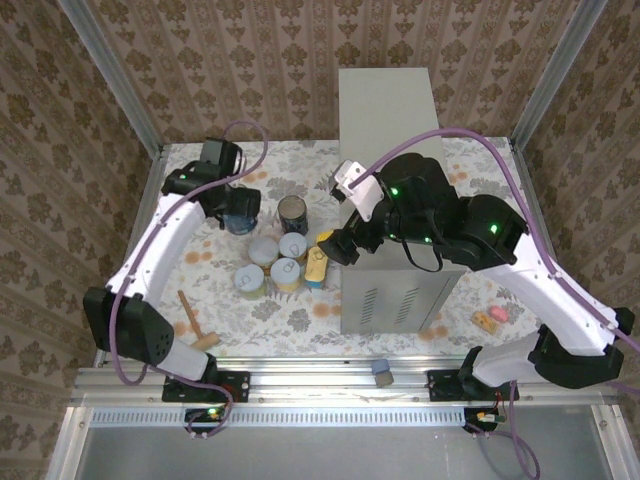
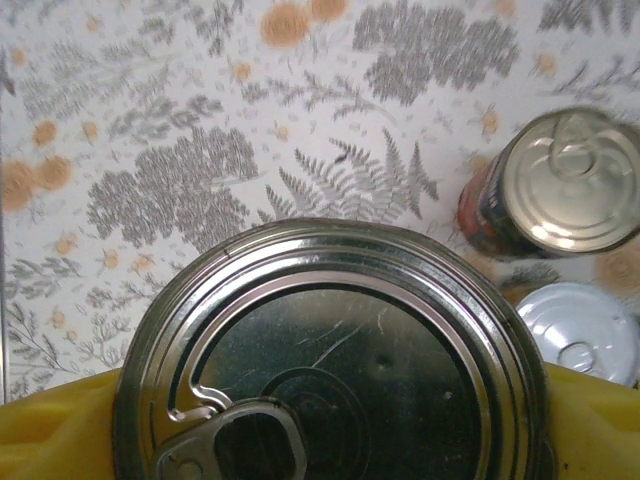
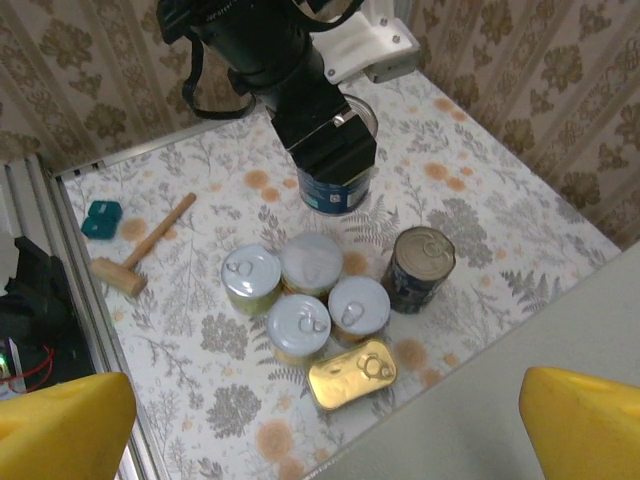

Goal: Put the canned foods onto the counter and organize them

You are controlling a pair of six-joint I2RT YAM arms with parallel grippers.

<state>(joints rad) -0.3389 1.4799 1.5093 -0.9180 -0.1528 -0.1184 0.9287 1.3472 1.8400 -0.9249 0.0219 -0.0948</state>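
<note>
1 wooden mallet (image 3: 145,255) lying on floral tbl (image 3: 470,190); 1 teal block (image 3: 101,218) nearby, apart.

Yellow fingers (image 2: 45,430) grip a large can (image 2: 330,340); a dark can (image 2: 560,185) stands right.

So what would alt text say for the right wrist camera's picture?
The left gripper clasps a dark-blue can over a floral table. Beside it stand four pale-lidded cans, another dark can and a flat gold tin; a wooden mallet lies apart.
</note>
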